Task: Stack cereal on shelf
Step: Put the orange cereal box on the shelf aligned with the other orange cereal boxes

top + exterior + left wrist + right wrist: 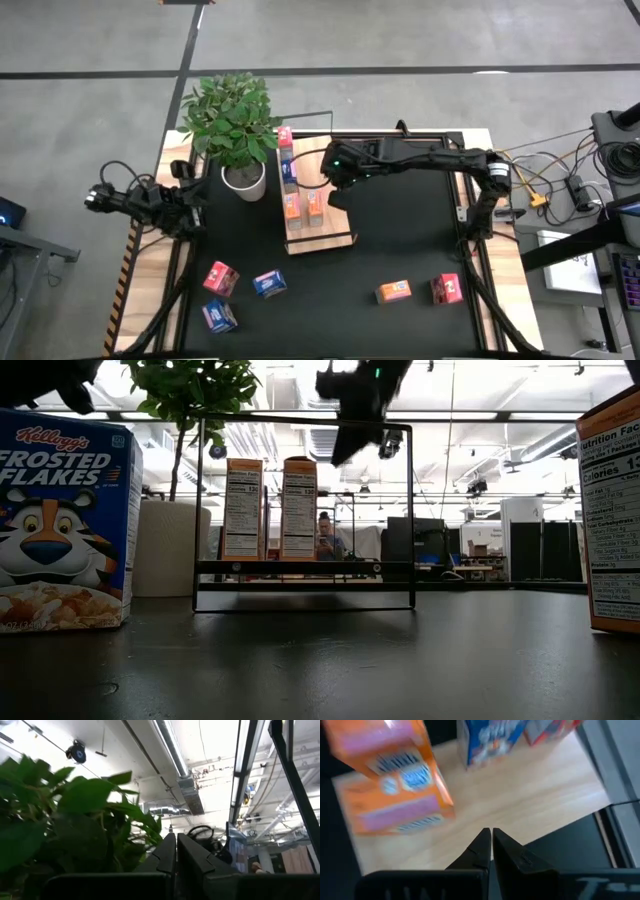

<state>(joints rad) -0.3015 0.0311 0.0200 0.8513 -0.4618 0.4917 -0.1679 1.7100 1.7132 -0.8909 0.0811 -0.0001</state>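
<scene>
The light-wood shelf [330, 222] stands mid-table. Several cereal boxes stand on it: a pink-red one [285, 136], a blue one [288, 171] and two orange ones [292, 207] [315, 205]. My right gripper [336, 196] is shut and empty, held above the board beside the orange boxes. Its wrist view shows the shut fingers [491, 838] over bare wood next to an orange box [395, 780]. My left gripper [198, 192] is shut and empty at the table's left, near the plant, pointing upward [176, 845].
A potted plant [235, 125] stands left of the shelf. Loose boxes lie near the front edge: pink-red [220, 278], blue [270, 284], blue [219, 316], orange [394, 291] and pink-red [446, 289]. The shelf's black wire frame [410, 510] rises above the board.
</scene>
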